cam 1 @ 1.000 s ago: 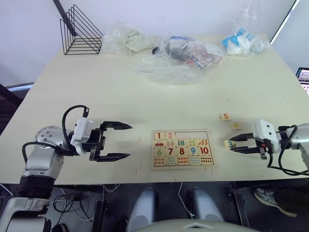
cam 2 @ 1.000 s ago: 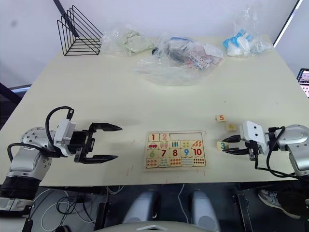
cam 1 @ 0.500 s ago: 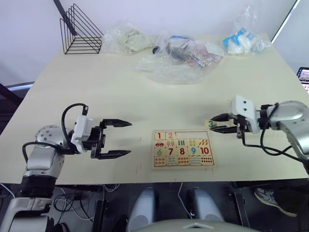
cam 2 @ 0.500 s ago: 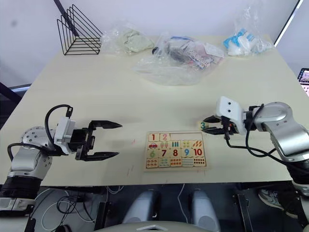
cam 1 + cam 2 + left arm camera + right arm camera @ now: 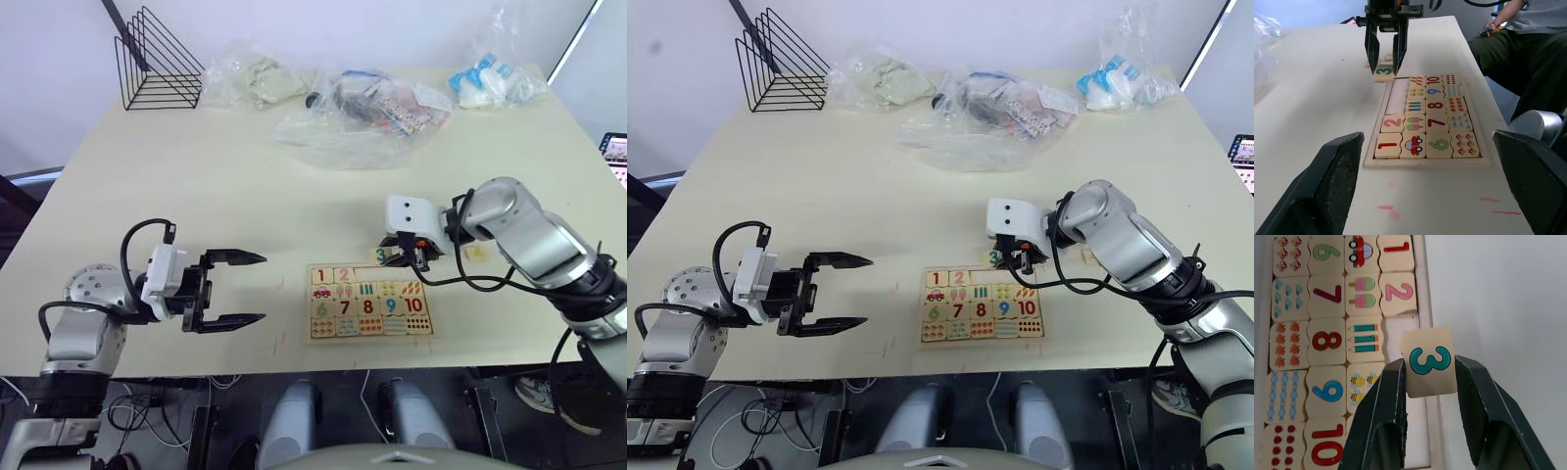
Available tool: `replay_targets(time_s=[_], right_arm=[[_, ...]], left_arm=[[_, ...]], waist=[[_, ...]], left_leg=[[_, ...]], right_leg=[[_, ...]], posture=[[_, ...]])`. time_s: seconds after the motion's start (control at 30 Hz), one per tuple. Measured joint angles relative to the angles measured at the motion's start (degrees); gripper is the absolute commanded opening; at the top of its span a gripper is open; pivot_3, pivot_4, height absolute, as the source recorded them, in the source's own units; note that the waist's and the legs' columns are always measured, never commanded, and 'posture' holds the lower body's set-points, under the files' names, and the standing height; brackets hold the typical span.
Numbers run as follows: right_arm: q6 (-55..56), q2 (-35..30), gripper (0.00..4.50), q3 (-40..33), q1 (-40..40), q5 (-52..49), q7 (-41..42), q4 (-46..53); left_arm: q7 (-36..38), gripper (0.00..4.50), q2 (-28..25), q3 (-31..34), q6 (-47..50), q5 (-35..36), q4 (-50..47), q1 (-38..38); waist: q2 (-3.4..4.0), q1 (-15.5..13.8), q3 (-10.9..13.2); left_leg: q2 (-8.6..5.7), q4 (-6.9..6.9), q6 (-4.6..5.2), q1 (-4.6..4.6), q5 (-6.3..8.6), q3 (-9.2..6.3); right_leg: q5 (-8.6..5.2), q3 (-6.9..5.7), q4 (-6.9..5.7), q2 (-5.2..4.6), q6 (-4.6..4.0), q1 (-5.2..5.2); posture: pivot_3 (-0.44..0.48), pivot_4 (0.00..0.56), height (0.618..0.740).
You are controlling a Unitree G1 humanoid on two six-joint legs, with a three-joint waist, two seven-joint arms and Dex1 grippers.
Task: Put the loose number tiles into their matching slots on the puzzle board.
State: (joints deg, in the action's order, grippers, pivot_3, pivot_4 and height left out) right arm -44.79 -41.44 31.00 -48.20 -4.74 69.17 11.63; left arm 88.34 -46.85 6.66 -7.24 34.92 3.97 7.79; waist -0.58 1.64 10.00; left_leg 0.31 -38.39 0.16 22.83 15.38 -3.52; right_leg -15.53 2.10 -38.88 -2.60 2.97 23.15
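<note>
The puzzle board (image 5: 311,304) lies near the table's front edge, with tiles 1 and 2 seated in its far row. The remaining slots (image 5: 1399,330) of that row are bare recesses. My right gripper (image 5: 385,258) is shut on the number tile 3 (image 5: 1428,361). It holds the tile just above the board's far rim, beside the bare slot next to the 2. One more pale loose tile (image 5: 477,252) lies on the table right of the board, partly behind my right arm. My left gripper (image 5: 263,287) stands open and holds nothing, to the left of the board.
A black wire rack (image 5: 157,59) stands at the far left corner. Clear plastic bags (image 5: 362,117) with contents lie along the far edge, one more bag (image 5: 495,83) at the far right. A seated person (image 5: 1528,44) is beside the table.
My right gripper has carried tile 3 leftward from the table's right side to the board's far rim. The left gripper has barely moved.
</note>
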Motion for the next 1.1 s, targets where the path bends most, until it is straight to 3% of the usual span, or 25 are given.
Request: replay_targets(time_s=[0.2,0.43,1.1], right_arm=[[-7.4,4.1,0.9,7.3,-6.4,2.6,0.5,-1.4],[-11.4,5.3,0.9,11.3,-7.8,3.6,0.4,-1.1],[-16.7,9.1,0.9,15.3,-9.5,4.8,-3.1,-1.2]], left_arm=[[0.3,4.5,0.1,0.5,-0.3,-0.9,0.0,-1.2],[0.2,4.5,0.1,1.7,-0.2,-1.0,-0.3,-1.5],[0.0,4.5,0.1,1.8,1.3,-1.2,-1.7,-1.6]], waist=[[0.01,0.7,0.0],[0.01,0.7,0.0],[0.02,0.8,0.0]], left_leg=[[0.01,0.03,0.0,0.0,0.0,0.0],[-0.01,0.02,0.0,0.02,0.0,0.01],[-0.02,0.03,0.0,0.03,0.0,0.01]], right_leg=[[0.0,0.01,-0.04,0.03,-0.01,0.07],[0.0,0.01,-0.03,-0.03,0.0,0.07],[0.01,0.01,-0.04,-0.03,0.0,0.1]], posture=[[0.0,0.15,0.74],[0.0,0.15,0.74],[0.0,0.15,0.74]])
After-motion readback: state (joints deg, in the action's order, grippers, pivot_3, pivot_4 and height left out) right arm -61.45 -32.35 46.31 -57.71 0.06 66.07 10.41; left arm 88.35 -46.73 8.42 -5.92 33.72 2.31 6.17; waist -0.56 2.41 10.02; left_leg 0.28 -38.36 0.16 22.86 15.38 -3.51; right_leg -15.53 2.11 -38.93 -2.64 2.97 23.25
